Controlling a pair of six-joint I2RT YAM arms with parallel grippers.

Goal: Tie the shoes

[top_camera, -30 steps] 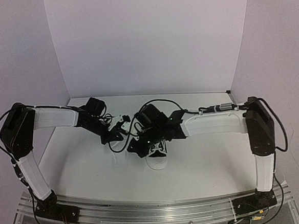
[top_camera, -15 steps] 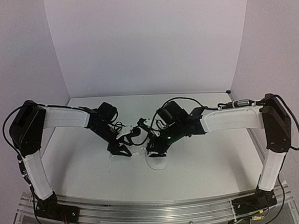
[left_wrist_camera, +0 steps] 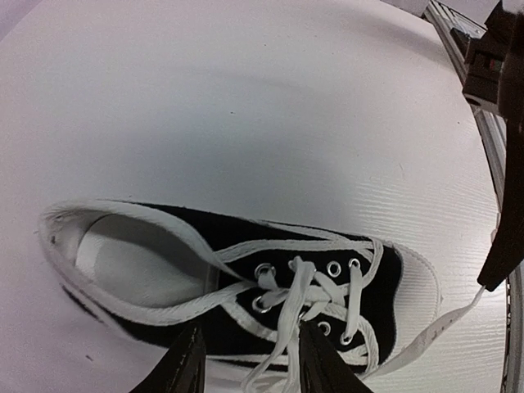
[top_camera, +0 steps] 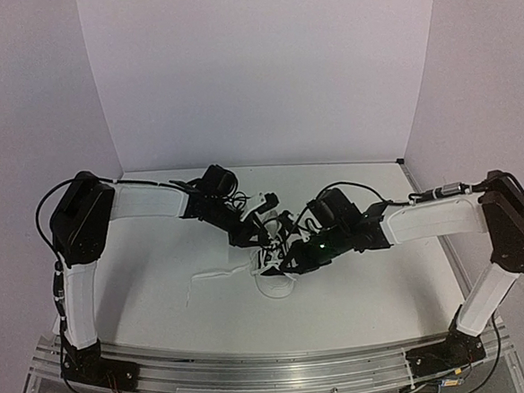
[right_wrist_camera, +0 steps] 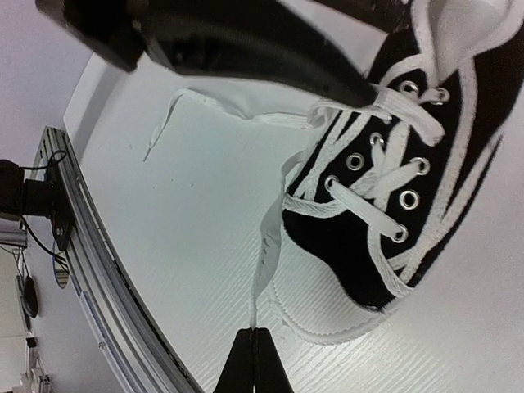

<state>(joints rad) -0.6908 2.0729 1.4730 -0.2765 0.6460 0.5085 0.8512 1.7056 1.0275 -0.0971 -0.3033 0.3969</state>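
Note:
The black sneaker (top_camera: 275,280) with white toe cap lies at mid table, toe toward the arms. My left gripper (top_camera: 254,233) hovers over its laced top. In the left wrist view the fingers (left_wrist_camera: 185,364) are apart above the shoe (left_wrist_camera: 196,239), and loose lace strands (left_wrist_camera: 282,344) run between them. My right gripper (top_camera: 290,256) sits just right of the shoe. In the right wrist view it (right_wrist_camera: 256,337) is shut on the tip of one white lace (right_wrist_camera: 268,237), which stretches from the shoe (right_wrist_camera: 434,205). The other lace end (top_camera: 212,275) trails left on the table.
White backdrop walls (top_camera: 262,70) enclose the table on three sides. A metal rail (top_camera: 274,368) runs along the near edge and also shows in the right wrist view (right_wrist_camera: 78,237). The left gripper body (right_wrist_camera: 237,45) hangs close above the shoe.
Both arms have shifted right. The left gripper moved from left of the shoe to over its laces. The right gripper drew back to the right of the shoe, holding the lace.

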